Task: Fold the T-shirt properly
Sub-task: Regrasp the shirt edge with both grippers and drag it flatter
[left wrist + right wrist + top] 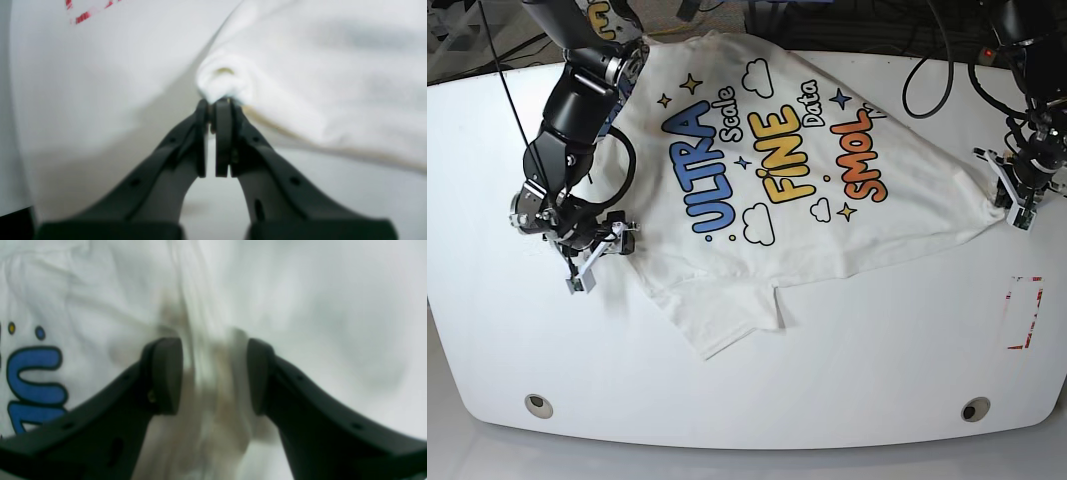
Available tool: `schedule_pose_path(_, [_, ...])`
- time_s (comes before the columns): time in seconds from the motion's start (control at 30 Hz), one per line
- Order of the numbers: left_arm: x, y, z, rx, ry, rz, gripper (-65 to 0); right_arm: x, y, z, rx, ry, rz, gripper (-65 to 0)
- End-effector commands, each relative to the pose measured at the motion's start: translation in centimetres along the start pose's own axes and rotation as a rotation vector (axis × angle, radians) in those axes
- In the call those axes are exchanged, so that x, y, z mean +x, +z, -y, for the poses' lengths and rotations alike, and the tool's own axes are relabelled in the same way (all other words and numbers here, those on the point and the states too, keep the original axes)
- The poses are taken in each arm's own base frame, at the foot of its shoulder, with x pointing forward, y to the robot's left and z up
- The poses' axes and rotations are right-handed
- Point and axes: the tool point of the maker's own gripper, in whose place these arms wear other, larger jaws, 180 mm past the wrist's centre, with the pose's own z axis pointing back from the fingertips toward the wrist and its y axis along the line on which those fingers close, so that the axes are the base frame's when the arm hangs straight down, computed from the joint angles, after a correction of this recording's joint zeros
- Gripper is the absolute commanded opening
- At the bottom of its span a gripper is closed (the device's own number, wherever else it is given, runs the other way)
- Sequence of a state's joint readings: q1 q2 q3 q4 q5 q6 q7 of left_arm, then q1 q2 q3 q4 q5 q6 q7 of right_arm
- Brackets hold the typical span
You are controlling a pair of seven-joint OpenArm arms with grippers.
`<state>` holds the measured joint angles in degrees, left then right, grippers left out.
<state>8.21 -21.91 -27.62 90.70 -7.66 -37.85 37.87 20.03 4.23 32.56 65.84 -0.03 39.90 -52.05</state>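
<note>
White cotton lies spread print-up across a white bench [757, 390] as a two-armed robot works at folding the T-shirt [807, 190], its blue, yellow and orange lettering facing the ceiling. The left gripper [213, 115] has its fingers [223, 140] pressed together on a bunched corner of the T-shirt at the garment's edge, apparently to anchor or lift that side. On the T-shirt's opposite edge, the right gripper [215, 375] holds its fingers [166, 373] apart, straddling a raised ridge of cloth beside the blue lettering; whether the pads touch the fabric cannot be told through the blur. Gripping at two opposite edges would let the arms stretch the cloth flat before a fold, and the garment is still crumpled and skewed, a sleeve flap jutting toward the bench's near side. A red-and-white dashed marking [1024, 312] sits on the bench near the left gripper's corner of the T-shirt. Two round fittings [539, 405] dot the bench's near edge, and dark cables [947, 60] trail beyond the T-shirt's far side.
</note>
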Motion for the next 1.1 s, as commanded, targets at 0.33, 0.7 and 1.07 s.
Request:
schedule_pose_path(0.33, [2.1,1.6,-2.5,0.033,0.077,0.112,-65.0,0.4,-1.0,-2.8,0.051,-0.005,0.008,-46.8])
schedule_pose_path(0.7, [2.1,1.5,-2.5,0.037,0.074,0.11,-65.0,2.6,-0.5,-4.6,0.043,0.133,0.026,-65.0])
schedule_pose_path(1.07, [6.4,1.6,-5.0,0.111,0.036,0.181,-65.0,9.1,2.8,-3.4,-0.033,0.199,0.148,-65.0])
